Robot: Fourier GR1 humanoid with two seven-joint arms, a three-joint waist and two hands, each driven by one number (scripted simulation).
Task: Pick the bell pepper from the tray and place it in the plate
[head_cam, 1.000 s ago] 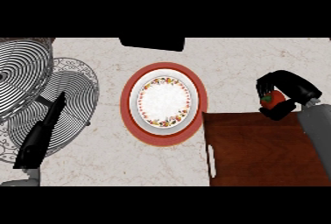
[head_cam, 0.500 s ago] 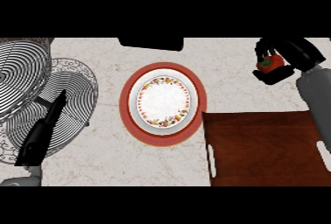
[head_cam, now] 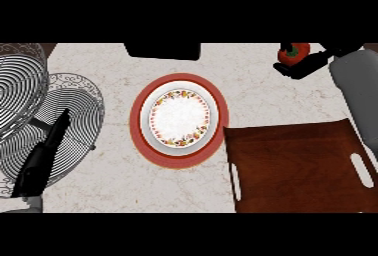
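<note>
A red bell pepper [head_cam: 294, 54] with a green stem is held at the top right of the head view, above the counter and beyond the tray. My right hand [head_cam: 304, 67] is curled round it and hides its lower part. The brown wooden tray [head_cam: 295, 165] with white handle slots lies at the lower right with nothing on it. The plate [head_cam: 179, 116], white with a floral band and a wide red rim, sits at the centre, left of the tray. My left hand [head_cam: 44, 152] shows at the lower left, fingers straight, resting over the wire rack.
A wire rack with round coils [head_cam: 40, 105] covers the left side. A black object [head_cam: 162, 50] sits at the counter's far edge above the plate. The marble counter [head_cam: 111, 165] lies bare between rack and plate.
My right hand has carried the bell pepper further up and away, toward the far right of the counter. The left hand has not moved.
</note>
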